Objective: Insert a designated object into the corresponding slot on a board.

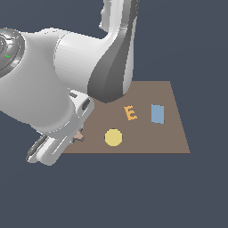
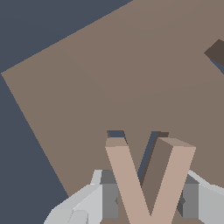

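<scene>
Flat brown board (image 1: 173,133) against a plain dark slate-blue void, without walls or furniture. On it: orange E (image 1: 130,112); blue rectangle (image 1: 157,113); yellow disc (image 1: 113,137). Gripper (image 2: 146,197) clamped on the tan V piece (image 2: 146,183), fingers (image 2: 109,194) pressing either side, over the board's corner on the exterior view's left, just above the dark V-shaped slot (image 2: 148,151).

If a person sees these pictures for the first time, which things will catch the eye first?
The big white robot arm fills the exterior view's left and hides part of the brown board. On the board lie a yellow disc, an orange E and a blue rectangle. In the wrist view, the tan V piece stands between the gripper fingers.
</scene>
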### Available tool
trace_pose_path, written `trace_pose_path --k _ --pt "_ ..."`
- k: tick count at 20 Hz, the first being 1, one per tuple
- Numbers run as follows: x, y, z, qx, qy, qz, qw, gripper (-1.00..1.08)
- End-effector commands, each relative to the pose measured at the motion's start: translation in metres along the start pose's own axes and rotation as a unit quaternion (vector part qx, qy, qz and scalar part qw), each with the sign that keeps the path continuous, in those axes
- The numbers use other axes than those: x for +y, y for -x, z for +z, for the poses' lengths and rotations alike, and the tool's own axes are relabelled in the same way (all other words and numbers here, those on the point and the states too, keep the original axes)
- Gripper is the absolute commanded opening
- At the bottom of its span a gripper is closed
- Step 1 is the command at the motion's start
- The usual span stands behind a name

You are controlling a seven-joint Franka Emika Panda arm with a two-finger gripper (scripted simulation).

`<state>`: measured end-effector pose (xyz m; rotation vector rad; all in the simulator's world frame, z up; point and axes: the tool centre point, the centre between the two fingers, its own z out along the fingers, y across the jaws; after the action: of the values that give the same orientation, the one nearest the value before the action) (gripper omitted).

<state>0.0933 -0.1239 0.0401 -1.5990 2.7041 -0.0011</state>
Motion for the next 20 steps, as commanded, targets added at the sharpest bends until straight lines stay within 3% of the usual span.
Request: trace_pose_path --k 1,11,12,20 --pt "-0.001 -0.001 0.000 0.000 0.000 0.010 1.0000 -1.00" --pt "0.000 -0.002 0.010 -0.001 0.000 0.012 0.9999 -1.00" --pt "0.000 -0.002 0.010 -0.001 0.000 0.012 0.9999 1.00" --pt "0.000 -0.002 0.010 -0.001 0.000 0.012 0.9999 1.00"
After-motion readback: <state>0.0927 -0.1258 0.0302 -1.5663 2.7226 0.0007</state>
